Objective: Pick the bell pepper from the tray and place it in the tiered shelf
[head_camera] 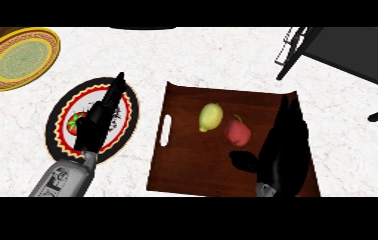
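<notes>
A red bell pepper with a green stem lies on the brown wooden tray, just right of a yellow-green lemon. My right hand hovers over the tray's right side, fingers stretched out toward the far edge and thumb pointing left below the pepper; it holds nothing. My left hand lies open and flat over a round patterned plate at the left. The black wire tiered shelf stands at the upper right, partly cut off by the frame.
A red tomato is printed on the patterned plate, half hidden by my left hand. A yellow and green decorated plate is at the far left corner. White marbled counter lies between the tray and the shelf.
</notes>
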Tool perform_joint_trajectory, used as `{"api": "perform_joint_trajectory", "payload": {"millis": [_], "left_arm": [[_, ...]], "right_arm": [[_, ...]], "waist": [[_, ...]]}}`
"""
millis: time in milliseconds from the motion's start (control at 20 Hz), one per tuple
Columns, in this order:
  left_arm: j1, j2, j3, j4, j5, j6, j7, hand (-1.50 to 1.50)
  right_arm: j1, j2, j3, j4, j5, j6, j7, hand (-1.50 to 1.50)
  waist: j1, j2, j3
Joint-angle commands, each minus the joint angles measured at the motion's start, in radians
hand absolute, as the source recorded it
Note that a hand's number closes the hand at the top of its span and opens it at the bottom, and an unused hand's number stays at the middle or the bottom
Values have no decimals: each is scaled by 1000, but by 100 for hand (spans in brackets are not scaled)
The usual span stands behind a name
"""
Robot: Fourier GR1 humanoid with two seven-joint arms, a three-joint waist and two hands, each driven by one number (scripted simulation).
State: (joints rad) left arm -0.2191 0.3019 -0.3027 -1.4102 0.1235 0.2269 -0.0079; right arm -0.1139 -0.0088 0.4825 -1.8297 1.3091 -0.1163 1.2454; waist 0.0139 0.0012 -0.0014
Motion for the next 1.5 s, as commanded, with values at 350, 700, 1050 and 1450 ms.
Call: {"api": "perform_joint_trajectory", "payload": {"millis": [350,700,1050,1450], "left_arm": [[20,-16,1,-1,-2,-19,3,0],[-7,18,45,8,-8,-30,9,0],[14,-19,37,12,-10,-29,7,0],[20,-26,33,-11,-36,-30,1,0]], "right_arm": [[-57,8,-14,119,-49,-36,242,-150],[-64,8,-25,145,-56,-35,242,-150],[-87,8,-37,211,-65,-72,242,-150],[-112,8,-25,278,-117,-110,242,-150]], "waist": [[1,1,1],[-6,0,0],[-4,0,1],[0,-1,1]]}}
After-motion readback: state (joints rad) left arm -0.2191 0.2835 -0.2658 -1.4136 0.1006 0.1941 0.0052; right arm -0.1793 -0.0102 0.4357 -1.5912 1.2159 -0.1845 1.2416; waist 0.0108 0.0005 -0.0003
